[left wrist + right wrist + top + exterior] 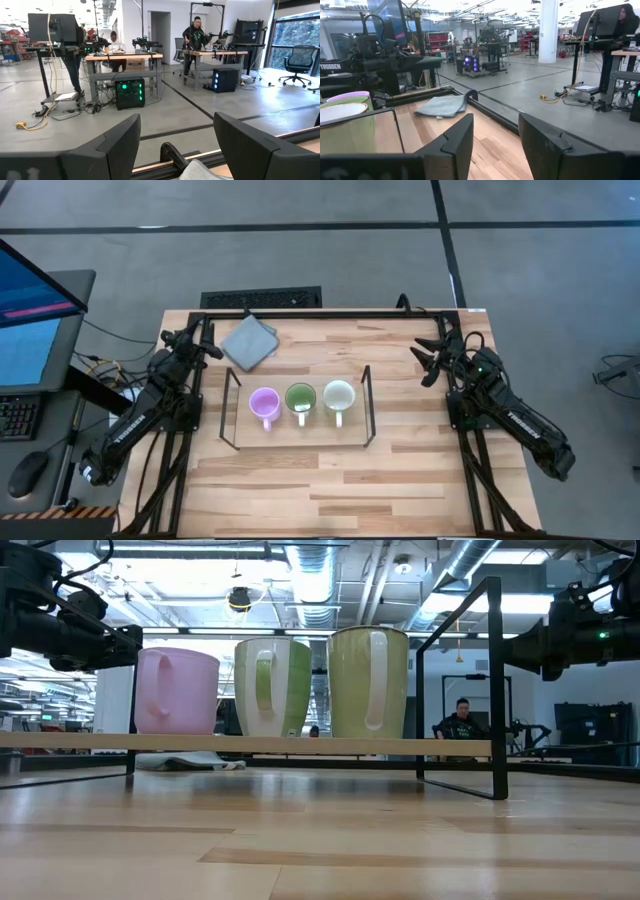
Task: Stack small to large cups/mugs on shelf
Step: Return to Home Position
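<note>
On the pale wood-plank bench (330, 480), in an open workshop with a grey floor, both dark arms lie folded at the sides. The left tool (212, 348) sits at ten o'clock from the thin dark wire shelf (369, 405) and the right tool (428, 364) at two o'clock, each with fingers apart. The light purple mug (264, 403), olive green mug (300, 397) and cream-white mug (339, 394) stand in a row on the shelf, well apart from both tools.

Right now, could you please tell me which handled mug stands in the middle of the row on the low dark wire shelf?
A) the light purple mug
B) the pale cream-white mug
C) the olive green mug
C: seen from above, the olive green handled mug stands between the light purple handled mug and the pale cream-white handled mug on the low, thin dark wire shelf.
</note>
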